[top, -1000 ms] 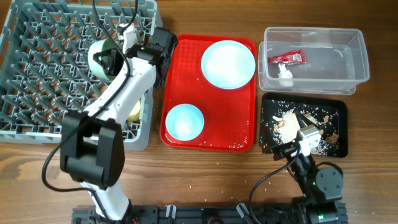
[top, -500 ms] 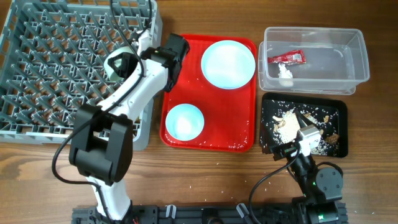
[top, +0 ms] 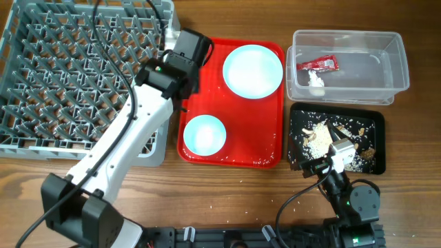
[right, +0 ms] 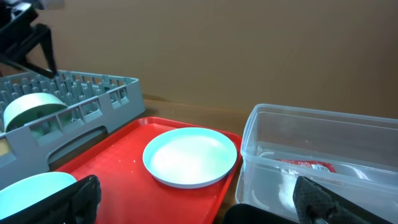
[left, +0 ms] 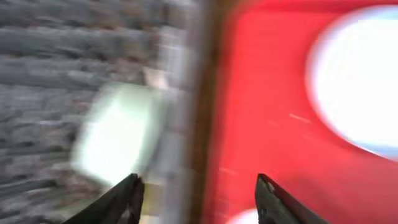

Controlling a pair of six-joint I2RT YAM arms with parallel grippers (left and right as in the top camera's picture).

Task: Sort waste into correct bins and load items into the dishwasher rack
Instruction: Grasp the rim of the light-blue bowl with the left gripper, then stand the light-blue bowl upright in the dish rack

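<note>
The grey dishwasher rack point(top: 69, 76) fills the left. One pale blue-green bowl point(right: 34, 106) stands on edge in it, a blurred pale shape point(left: 118, 134) in the left wrist view. My left gripper point(top: 189, 47) point(left: 202, 199) hovers open over the rack's right edge and the red tray's left rim, holding nothing. The white plate point(top: 253, 70) and a second bowl point(top: 204, 133) lie on the red tray point(top: 234, 110). The clear tub point(top: 386, 62) holds the red packet point(top: 318, 65) and white scrap point(top: 316, 79). Crumbs cover the black tray point(top: 372, 120). My right gripper point(top: 334, 155) point(right: 196, 202) rests open and empty by the black tray's front.
The left arm point(top: 117, 151) lies diagonally across the rack's right front corner and hides what sits under it. The clear tub and black tray stand one behind the other right of the red tray. Bare wood runs along the table's front edge point(top: 227, 193).
My left gripper opened and let go of the bowl, leaving it in the rack. It then swung right, to the rack's edge by the red tray. The right arm stayed still.
</note>
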